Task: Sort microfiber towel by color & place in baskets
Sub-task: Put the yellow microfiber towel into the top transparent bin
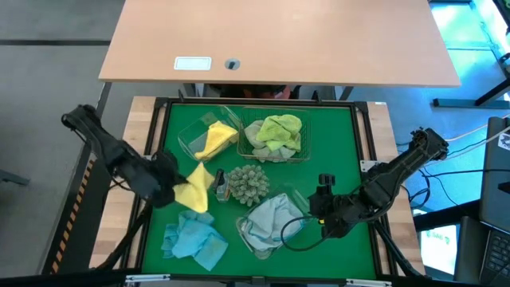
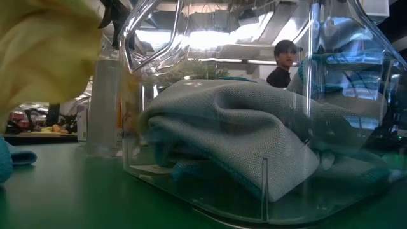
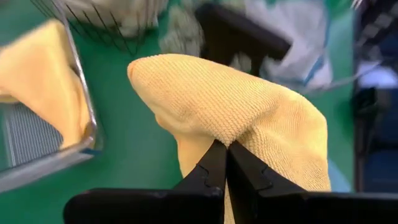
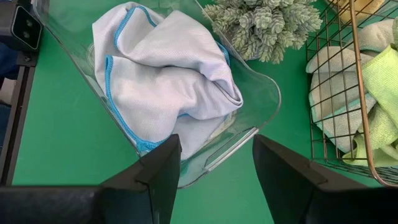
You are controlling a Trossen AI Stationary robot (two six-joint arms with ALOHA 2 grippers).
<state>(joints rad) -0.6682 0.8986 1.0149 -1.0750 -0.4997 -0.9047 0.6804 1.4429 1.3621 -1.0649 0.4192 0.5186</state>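
On your green table [image 1: 335,135] stand three baskets: a clear tub [image 1: 191,137] holding a yellow cloth [image 1: 217,140], a wire-mesh basket [image 1: 305,151] with lime green cloths [image 1: 280,129], and a nearer clear tub [image 4: 258,102] holding a pale blue cloth [image 4: 168,74]. Your left gripper [image 3: 226,148] has its jaws pressed together, pinching a yellow towel [image 3: 236,106] above the mat beside a spiky ball [image 1: 248,183], with another blue towel [image 1: 195,239] lying loose nearby. Your right gripper [image 4: 216,165] hangs with its jaws spread, empty, just beside the nearer tub.

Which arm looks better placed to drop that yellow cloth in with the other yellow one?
The left. Its gripper is already shut on the yellow cloth, close beside the clear tub holding the other yellow cloth. The right gripper is open and empty, over by the tub with the blue cloth.
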